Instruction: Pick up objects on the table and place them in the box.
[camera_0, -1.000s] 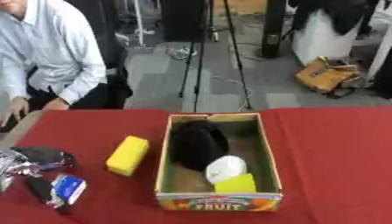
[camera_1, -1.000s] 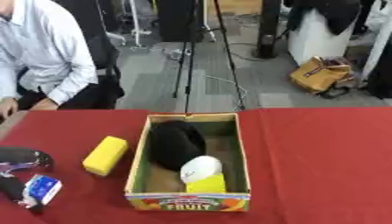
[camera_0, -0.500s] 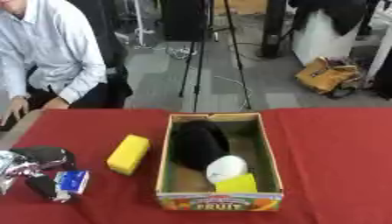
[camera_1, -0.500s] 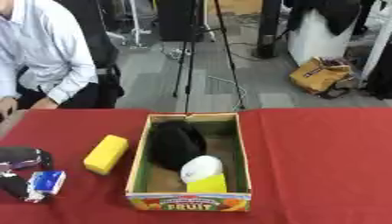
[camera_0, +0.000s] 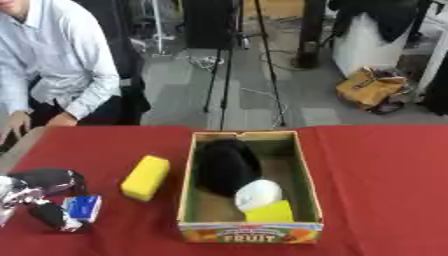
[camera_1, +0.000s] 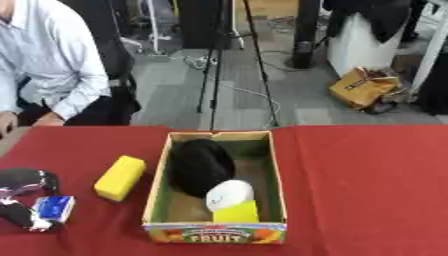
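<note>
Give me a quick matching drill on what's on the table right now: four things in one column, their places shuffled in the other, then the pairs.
Things:
1. yellow sponge
2. black object
3. blue and white packet
4. white object

Places:
A. at the left hand, near the table's left edge
B. far end of the box
C. on the cloth just left of the box
D. in the box, between the black thing and a yellow item

Pairs: 1-C, 2-B, 3-A, 4-D

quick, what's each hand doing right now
Left hand: mostly open around a small blue and white packet at the table's left edge.
Right hand: not in view.
</note>
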